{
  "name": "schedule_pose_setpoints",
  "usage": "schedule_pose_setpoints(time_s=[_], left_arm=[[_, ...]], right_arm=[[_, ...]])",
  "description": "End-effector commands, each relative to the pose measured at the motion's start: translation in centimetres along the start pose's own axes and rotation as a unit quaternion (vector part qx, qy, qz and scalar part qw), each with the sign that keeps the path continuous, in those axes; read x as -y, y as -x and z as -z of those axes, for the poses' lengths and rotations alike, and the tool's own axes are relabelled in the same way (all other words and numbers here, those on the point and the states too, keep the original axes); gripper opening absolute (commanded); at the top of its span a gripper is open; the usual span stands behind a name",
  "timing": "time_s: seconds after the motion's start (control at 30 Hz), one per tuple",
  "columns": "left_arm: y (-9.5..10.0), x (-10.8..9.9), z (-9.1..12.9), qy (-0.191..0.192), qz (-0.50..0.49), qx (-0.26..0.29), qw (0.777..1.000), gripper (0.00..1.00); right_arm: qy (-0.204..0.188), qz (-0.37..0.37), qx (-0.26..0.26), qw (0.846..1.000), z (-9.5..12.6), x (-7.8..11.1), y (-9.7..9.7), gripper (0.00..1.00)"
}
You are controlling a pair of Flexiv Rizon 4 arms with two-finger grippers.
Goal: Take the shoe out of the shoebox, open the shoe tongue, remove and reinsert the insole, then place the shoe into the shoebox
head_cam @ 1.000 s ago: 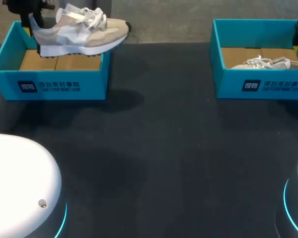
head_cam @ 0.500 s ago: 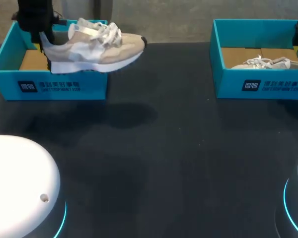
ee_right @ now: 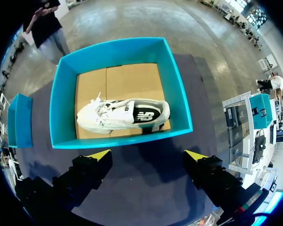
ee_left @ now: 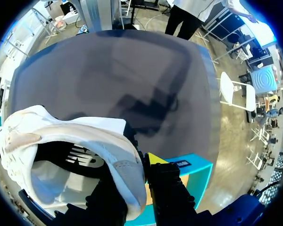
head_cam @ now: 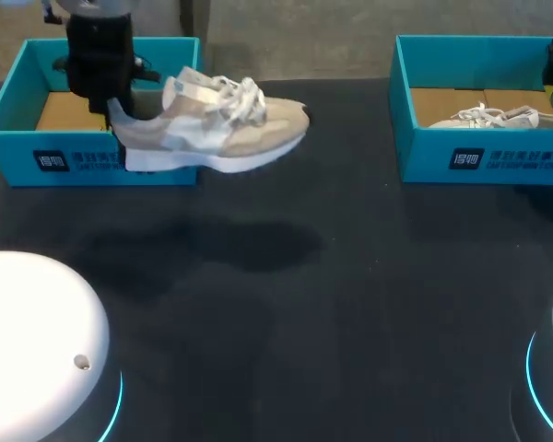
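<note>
Because the left gripper (head_cam: 117, 108) is clamped on only the heel collar of the shoe (head_cam: 223, 136), the toe hangs out unsupported above the table (head_cam: 332, 304), just in front of the left shoebox (head_cam: 92, 161). I would lower it slowly and level, landing the sole flat near the table's middle (a pinch at the heel lets the toe swing), and let go only once it rests. The right gripper (ee_right: 146, 157), fingers spread and empty, hovers above the right shoebox (ee_right: 118, 140), where a second shoe (ee_right: 125, 115) lies on its cardboard floor.
</note>
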State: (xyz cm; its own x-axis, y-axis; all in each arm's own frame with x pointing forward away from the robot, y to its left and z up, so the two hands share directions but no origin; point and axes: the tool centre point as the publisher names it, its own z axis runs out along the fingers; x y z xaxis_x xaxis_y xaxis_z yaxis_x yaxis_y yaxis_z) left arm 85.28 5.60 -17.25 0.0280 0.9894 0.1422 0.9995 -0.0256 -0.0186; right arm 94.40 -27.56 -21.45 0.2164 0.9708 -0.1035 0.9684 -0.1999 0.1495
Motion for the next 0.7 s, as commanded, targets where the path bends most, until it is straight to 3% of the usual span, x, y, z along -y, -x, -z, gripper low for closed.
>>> schedule_pose_setpoints(time_s=[0.03, 0.3, 0.53, 0.7], left_arm=[[1.2, 2.1, 0.3, 0.047, 0.002, -0.001, 0.999, 0.0], [3.2, 5.5, 0.0, 0.039, 0.025, 0.001, 0.999, 0.0], [3.8, 8.4, -0.7, 0.032, 0.051, 0.026, 0.998, 0.0], [5.3, 9.9, -1.4, 0.023, 0.065, -0.007, 0.998, 0.0]], right_arm=[[0.001, 0.0, 0.0, 1.0, 0.0, 0.1, 0.0, 1.0], [0.001, 0.0, 0.0, 1.0, 0.0, 0.1, 0.0, 1.0], [0.001, 0.0, 0.0, 1.0, 0.0, 0.1, 0.0, 1.0], [0.001, 0.0, 0.0, 1.0, 0.0, 0.1, 0.0, 1.0]])
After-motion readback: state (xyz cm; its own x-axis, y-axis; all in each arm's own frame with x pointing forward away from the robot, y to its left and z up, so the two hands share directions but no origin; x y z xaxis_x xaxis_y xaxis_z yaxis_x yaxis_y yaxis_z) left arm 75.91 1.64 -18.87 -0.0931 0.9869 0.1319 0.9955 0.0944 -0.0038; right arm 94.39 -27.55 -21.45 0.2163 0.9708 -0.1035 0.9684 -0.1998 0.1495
